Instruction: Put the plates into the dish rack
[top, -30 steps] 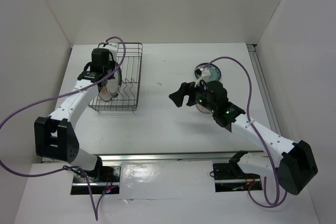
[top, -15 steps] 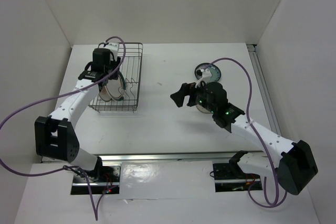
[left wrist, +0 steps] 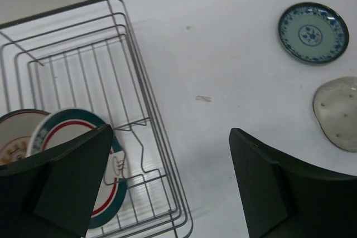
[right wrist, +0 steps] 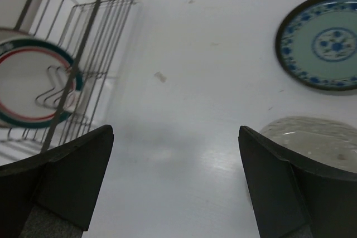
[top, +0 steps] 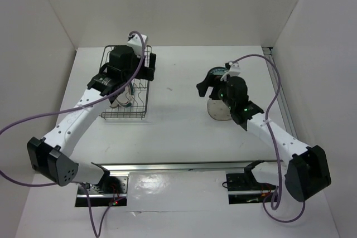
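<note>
The white surface [top: 178,129] has a broad bare stretch between the dish rack [top: 124,116] at its left and two plates at the right. The left arm [top: 78,112] hangs over the rack's right rim, its jaws wide and holding nothing; the right arm [top: 268,132] hovers by the loose plates, its jaws also wide. The green-and-red-rimmed plate [right wrist: 22,76] and the orange sunburst plate [left wrist: 17,137] stand on edge in the rack's near end. The teal patterned plate [left wrist: 312,32] and the grey translucent plate [left wrist: 337,112] lie flat, just apart.
</note>
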### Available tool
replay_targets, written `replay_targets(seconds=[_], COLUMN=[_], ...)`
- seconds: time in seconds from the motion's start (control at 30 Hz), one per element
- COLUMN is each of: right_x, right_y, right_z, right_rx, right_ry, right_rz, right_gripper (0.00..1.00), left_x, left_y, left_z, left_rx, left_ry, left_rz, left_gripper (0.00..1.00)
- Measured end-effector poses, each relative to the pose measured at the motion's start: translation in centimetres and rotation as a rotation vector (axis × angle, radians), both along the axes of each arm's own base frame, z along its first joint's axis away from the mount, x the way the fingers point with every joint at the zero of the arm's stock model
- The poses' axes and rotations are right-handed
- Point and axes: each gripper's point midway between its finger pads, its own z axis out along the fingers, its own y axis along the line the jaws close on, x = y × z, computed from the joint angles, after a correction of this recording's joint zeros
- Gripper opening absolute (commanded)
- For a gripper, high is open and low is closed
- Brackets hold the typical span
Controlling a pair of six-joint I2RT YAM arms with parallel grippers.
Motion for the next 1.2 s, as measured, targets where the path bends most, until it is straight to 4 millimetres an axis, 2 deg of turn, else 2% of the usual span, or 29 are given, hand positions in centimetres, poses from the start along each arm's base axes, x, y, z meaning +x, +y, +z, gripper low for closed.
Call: replay_targets(seconds=[0.1,0.17,0.27,0.37,0.43,0.53,0.63,0.8,0.93,1.03,1.2], right_x=[2.5,3.8,5.4,6.8,7.7,8.6,9.1,9.5,9.5,8.6,6.0], right_y=[-3.0,-5.7,-9.9,-12.7,-14.0,-14.4,-14.1,-14.5,-15.0,-15.6,-16.5], right_z=[-0.4,-1.3,-2.5,-4.1,-6.2,-9.1,-10.7,-11.0,-11.0,-11.4,-11.7], right_rx=[0.034,0.066,0.102,0.139,0.16,0.178,0.185,0.178,0.166,0.144,0.12], right_ry=[0.026,0.057,0.089,0.122,0.165,0.242,0.282,0.282,0.276,0.278,0.273], right_rz=[-0.061,-0.103,-0.188,-0.229,-0.243,-0.24,-0.228,-0.24,-0.253,-0.274,-0.31], right_gripper=[1.0,1.0,1.0,0.98,0.97,0.97,0.97,0.97,0.97,0.97,0.97], left_x=[0.8,1.2,0.7,0.0,-0.3,-0.7,-1.1,-1.9,-2.3,-2.6,-2.9], left_y=[-2.2,-3.6,-5.3,-6.5,-7.1,-7.8,-8.3,-9.2,-9.7,-9.9,-10.2], left_z=[-2.1,-4.4,-7.3,-7.7,-7.2,-6.4,-5.7,-4.6,-4.6,-4.8,-4.8], left_rx=[-0.053,-0.076,-0.101,-0.141,-0.164,-0.2,-0.223,-0.25,-0.264,-0.271,-0.278], left_ry=[0.073,0.143,0.247,0.284,0.281,0.276,0.266,0.254,0.264,0.273,0.279], left_rz=[-0.059,-0.095,-0.15,-0.2,-0.233,-0.268,-0.299,-0.354,-0.387,-0.405,-0.425], left_gripper=[0.99,0.99,0.99,0.99,0.99,0.99,0.99,0.99,0.99,0.99,0.99])
